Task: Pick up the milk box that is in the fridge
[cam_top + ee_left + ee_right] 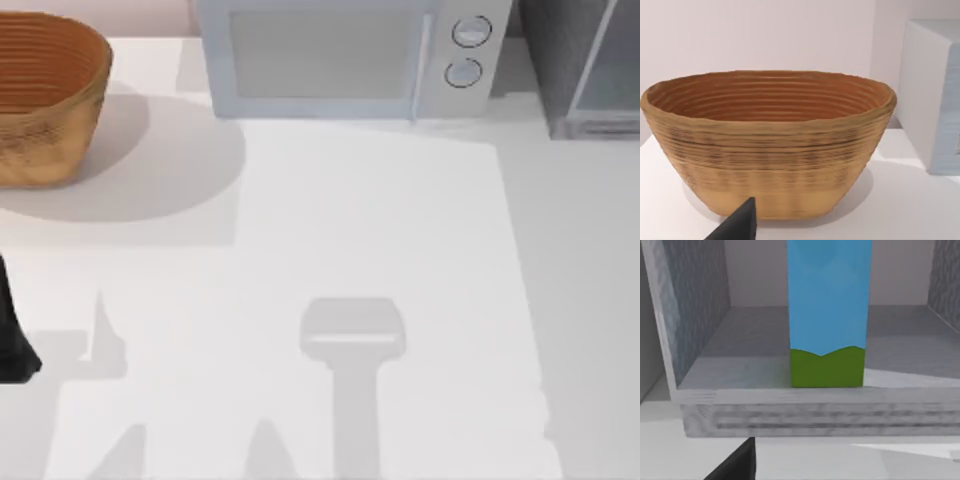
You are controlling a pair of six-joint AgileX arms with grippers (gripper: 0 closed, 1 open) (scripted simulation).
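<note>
Milk box (829,315) stands upright on fridge (705,375) floor.

The milk box (829,315), sky-blue over a green base band, is standing upright inside the grey fridge (585,70), which is sitting at the bench's far right corner.

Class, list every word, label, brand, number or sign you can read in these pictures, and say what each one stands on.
None can be read.
Milk box, inside the fridge: plain blue and green, no lettering.
Microwave: no markings readable by its two knobs.
Basket: bare weave, no label.
</note>
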